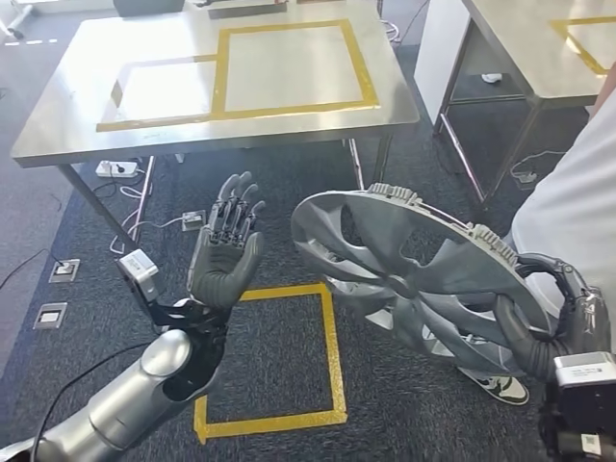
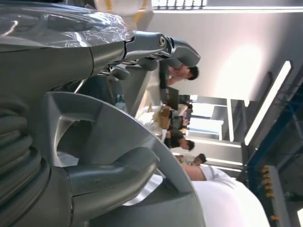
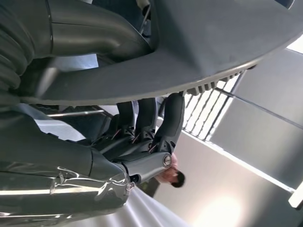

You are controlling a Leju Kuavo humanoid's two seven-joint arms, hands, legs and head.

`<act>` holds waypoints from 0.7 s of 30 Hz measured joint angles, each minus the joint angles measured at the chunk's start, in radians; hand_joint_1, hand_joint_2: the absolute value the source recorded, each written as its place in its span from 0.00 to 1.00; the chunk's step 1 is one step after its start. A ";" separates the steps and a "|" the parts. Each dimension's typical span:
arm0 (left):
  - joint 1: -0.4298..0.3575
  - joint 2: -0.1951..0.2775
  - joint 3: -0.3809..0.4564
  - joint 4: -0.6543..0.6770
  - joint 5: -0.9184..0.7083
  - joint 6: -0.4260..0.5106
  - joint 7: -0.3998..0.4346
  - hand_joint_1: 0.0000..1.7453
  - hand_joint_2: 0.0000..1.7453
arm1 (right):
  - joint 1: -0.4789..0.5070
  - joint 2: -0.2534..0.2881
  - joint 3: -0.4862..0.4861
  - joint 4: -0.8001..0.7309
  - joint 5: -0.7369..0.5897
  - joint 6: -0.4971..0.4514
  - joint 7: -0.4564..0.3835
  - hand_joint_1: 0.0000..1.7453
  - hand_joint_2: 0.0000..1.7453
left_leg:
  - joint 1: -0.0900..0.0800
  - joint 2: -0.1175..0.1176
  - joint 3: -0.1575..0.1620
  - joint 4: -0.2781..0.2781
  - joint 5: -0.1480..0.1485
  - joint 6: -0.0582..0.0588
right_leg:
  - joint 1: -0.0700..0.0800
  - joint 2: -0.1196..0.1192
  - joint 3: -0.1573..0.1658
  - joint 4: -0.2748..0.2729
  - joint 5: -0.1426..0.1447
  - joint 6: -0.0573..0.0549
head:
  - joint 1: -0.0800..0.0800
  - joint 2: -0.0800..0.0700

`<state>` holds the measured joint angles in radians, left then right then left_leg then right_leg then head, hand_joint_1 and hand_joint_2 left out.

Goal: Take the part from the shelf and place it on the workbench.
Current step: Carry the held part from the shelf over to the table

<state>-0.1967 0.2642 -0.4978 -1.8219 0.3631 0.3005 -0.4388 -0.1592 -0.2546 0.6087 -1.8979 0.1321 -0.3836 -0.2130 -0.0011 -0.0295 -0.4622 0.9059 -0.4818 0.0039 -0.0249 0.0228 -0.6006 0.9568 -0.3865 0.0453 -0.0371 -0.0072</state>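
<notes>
**Head view: right hand carries the wheel cover short of the bench**

Head view shows the right hand (image 1: 563,313) grasping the large silver-grey spoked plastic wheel cover (image 1: 414,274) by its rim, holding it tilted in the air above the dark carpet and a yellow tape square on the floor (image 1: 330,351). The left hand (image 1: 225,250) is raised beside it, palm up, fingers spread, holding nothing and apart from the cover. Beyond stands the stainless steel workbench with yellow tape outlines (image 1: 72,115). A person in a white shirt (image 1: 574,212) stands at the right.
</notes>
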 joint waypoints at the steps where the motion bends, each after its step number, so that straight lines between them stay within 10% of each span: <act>1: 0.002 0.001 0.000 -0.001 -0.001 0.001 0.000 0.00 1.00 | -0.002 0.000 0.002 0.000 0.000 0.001 0.000 1.00 1.00 | 0.001 -0.001 -0.002 0.001 -0.002 -0.006 | 0.002 -0.003 0.006 -0.002 -0.002 -0.013 | -0.004 0.000; 3: 0.004 0.003 0.000 -0.003 -0.003 0.004 0.000 0.00 1.00 | -0.004 0.000 0.006 0.000 0.000 0.003 0.000 1.00 1.00 | 0.003 0.006 -0.033 0.056 0.005 -0.017 | 0.004 -0.010 0.017 -0.005 -0.009 -0.030 | -0.012 0.000; 7: 0.014 0.008 0.000 -0.006 -0.007 0.006 0.001 0.00 1.00 | -0.014 0.000 0.010 0.004 -0.004 0.006 -0.002 1.00 1.00 | 0.004 0.020 -0.245 0.327 -0.038 -0.024 | 0.010 -0.029 0.058 -0.014 -0.041 -0.049 | -0.028 0.000; 9: 0.021 0.010 0.000 -0.006 -0.007 0.007 0.002 0.00 1.00 | -0.015 0.000 0.012 0.005 -0.005 0.007 -0.003 1.00 1.00 | 0.001 0.020 -0.306 0.351 -0.059 -0.017 | 0.016 -0.043 0.089 -0.014 -0.066 -0.051 | -0.033 0.000; 14: 0.023 0.015 0.000 -0.011 -0.011 0.008 0.003 0.00 1.00 | -0.022 0.000 0.014 0.008 -0.008 0.010 -0.007 1.00 1.00 | -0.035 0.081 -0.224 0.055 0.150 0.028 | 0.029 -0.084 0.172 -0.022 -0.139 -0.047 | -0.033 0.000; 18: 0.026 0.016 0.001 -0.021 -0.013 0.007 0.007 0.00 1.00 | -0.029 0.000 0.017 0.009 -0.010 0.013 -0.010 1.00 1.00 | -0.028 0.051 -0.183 0.017 0.150 0.037 | 0.035 -0.098 0.210 -0.001 -0.146 -0.029 | -0.028 0.000; 21: 0.026 0.016 0.001 -0.025 -0.014 0.007 0.007 0.00 1.00 | -0.030 0.000 0.018 0.010 -0.010 0.012 -0.011 1.00 1.00 | -0.021 0.022 -0.140 0.015 0.132 0.045 | 0.028 -0.051 0.126 0.155 -0.173 -0.020 | -0.022 0.000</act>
<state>-0.1706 0.2802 -0.4968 -1.8470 0.3487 0.3071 -0.4315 -0.1892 -0.2547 0.6266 -1.8880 0.1219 -0.3711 -0.2243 -0.0222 -0.0072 -0.6025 0.9206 -0.3501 0.0487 0.0031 -0.0280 -0.4743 1.1120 -0.5594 0.0252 -0.0591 -0.0072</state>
